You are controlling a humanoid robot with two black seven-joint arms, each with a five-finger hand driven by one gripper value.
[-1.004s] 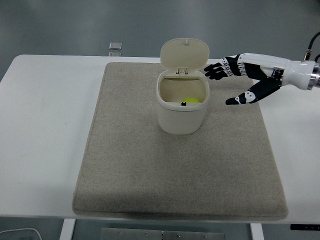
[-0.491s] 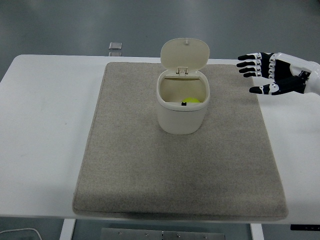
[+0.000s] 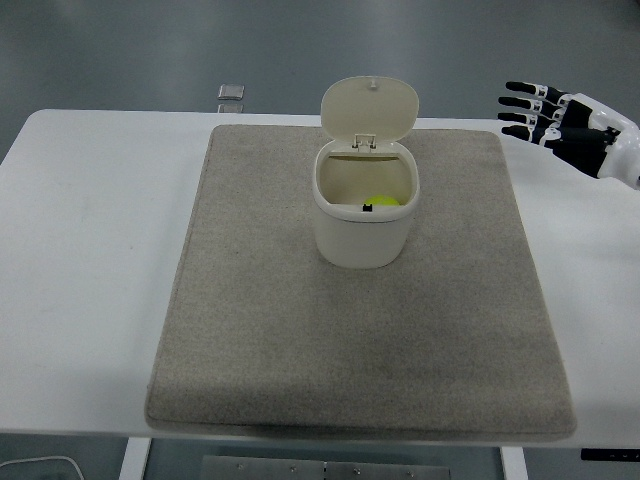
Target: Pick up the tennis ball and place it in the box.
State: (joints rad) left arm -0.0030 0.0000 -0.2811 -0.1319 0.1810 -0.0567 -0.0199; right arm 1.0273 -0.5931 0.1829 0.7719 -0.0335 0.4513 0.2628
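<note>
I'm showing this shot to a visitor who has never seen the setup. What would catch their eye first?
Most likely the cream box standing on the grey mat in mid-table, its hinged lid flipped up and the yellow tennis ball showing inside. Next, the right hand at the picture's upper right edge, fingers spread and holding nothing, well apart from the box.

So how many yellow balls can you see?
1. The tennis ball sits inside the box on the mat; the box wall could hide others.
</note>
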